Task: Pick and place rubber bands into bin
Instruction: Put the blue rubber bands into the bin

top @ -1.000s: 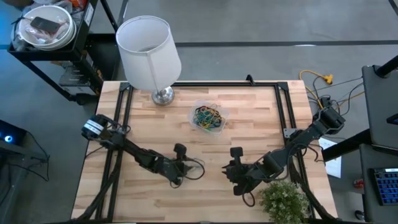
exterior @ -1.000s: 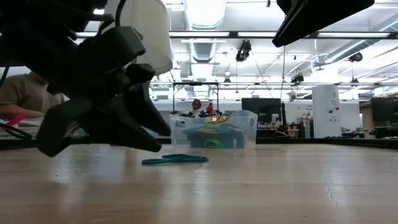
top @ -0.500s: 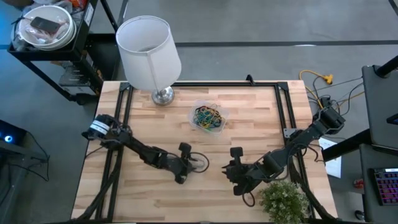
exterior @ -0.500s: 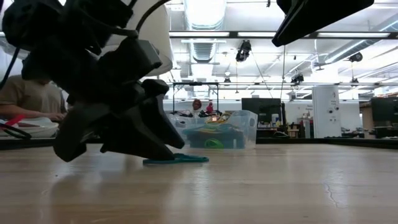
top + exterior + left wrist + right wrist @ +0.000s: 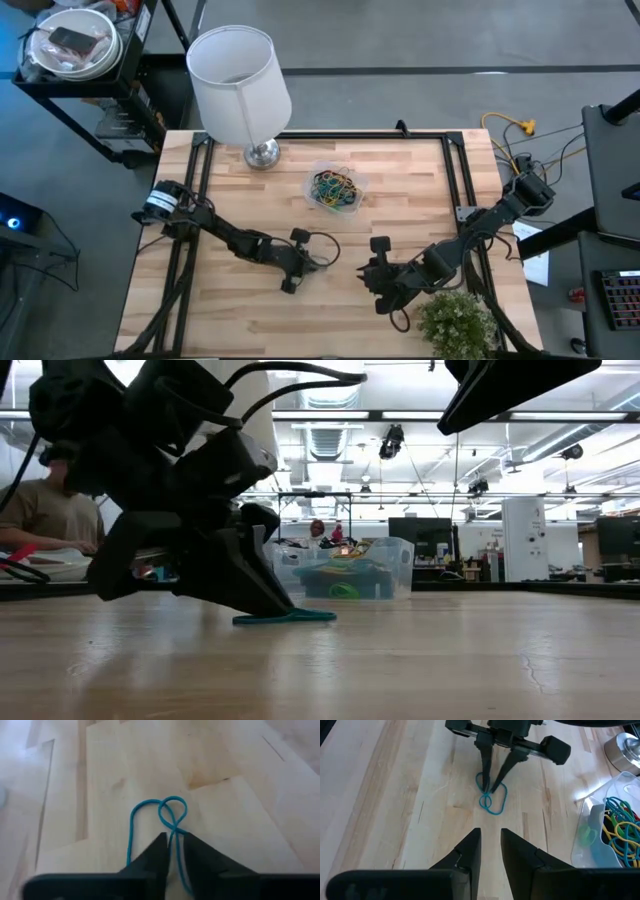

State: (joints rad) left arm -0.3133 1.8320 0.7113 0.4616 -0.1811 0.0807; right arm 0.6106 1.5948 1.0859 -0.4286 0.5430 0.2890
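Most bands already lie in the bin (image 5: 337, 189) at upper centre of the high view, while one teal band (image 5: 165, 822) remains on the table (image 5: 400, 200) at centre, pinched by the left gripper (image 5: 172, 842) but not yet lifted; the right gripper (image 5: 490, 837) waits nearby, narrowly parted and empty.

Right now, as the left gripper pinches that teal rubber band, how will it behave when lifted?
The teal rubber band is thin and lies twisted, so it will probably droop limply. The left gripper pinches more than one strand, but it may still slip out. It looks very light.
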